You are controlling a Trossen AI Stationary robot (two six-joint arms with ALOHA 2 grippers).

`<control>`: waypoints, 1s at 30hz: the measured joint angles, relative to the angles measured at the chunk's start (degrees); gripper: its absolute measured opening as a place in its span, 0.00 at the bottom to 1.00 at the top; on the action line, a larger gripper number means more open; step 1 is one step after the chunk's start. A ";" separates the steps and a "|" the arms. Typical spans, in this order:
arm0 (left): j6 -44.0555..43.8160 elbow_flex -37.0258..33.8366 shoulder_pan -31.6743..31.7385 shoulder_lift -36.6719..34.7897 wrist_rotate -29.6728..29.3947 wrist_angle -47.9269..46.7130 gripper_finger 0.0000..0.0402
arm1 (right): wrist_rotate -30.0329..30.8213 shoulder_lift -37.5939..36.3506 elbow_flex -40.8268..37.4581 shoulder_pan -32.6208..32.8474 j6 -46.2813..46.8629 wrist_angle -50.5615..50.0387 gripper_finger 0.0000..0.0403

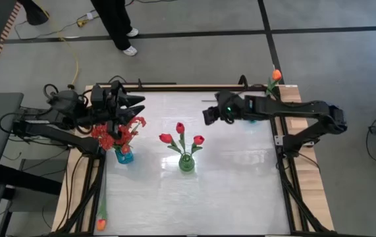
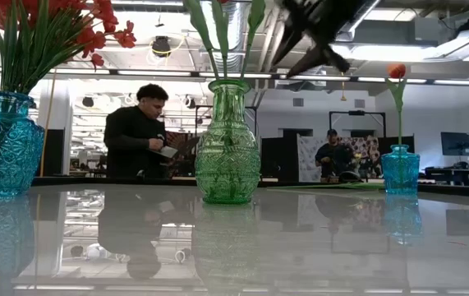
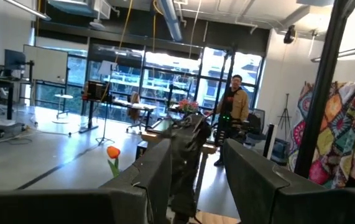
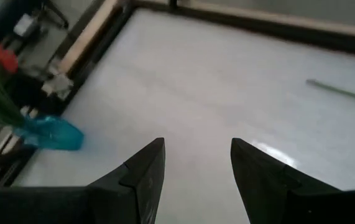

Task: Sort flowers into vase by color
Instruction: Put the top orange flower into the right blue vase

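Observation:
A green glass vase (image 1: 186,162) stands mid-table with three red tulips (image 1: 180,128) in it. At the table's left a blue vase (image 1: 124,156) holds bushy red sprays (image 1: 112,135). A second blue vase (image 2: 400,169) at the far right holds one orange tulip (image 1: 276,74). Another orange tulip (image 1: 101,224) lies at the near left corner, along the table's edge. My left gripper (image 1: 134,108) hovers open above the red sprays, with nothing between its fingers (image 3: 158,168). My right gripper (image 1: 207,116) hangs open over bare table, to the far right of the green vase.
The white tabletop (image 1: 240,184) has a wooden frame (image 1: 306,191) around it. People stand and sit in the room beyond the table (image 2: 135,131). A thin green stem (image 4: 342,92) shows on the table in the right wrist view.

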 joint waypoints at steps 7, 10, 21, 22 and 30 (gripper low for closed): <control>-0.44 0.02 0.01 0.83 0.11 -0.30 0.33 | -15.14 9.86 0.87 -5.43 -7.53 5.96 0.52; -1.28 0.02 0.01 0.81 0.17 -0.38 0.33 | -16.29 12.99 2.44 -7.66 -10.51 5.26 0.52; -3.28 0.02 0.01 0.80 -0.30 -0.71 0.33 | -16.17 21.87 8.17 -15.91 -25.05 -5.09 0.52; -3.31 0.02 0.01 0.80 -0.92 -0.67 0.33 | -15.76 22.74 9.20 -16.56 -26.79 -6.55 0.52; -4.17 0.02 0.01 0.80 -5.04 -0.08 0.33 | -7.15 28.06 17.38 -21.21 -39.38 -17.31 0.52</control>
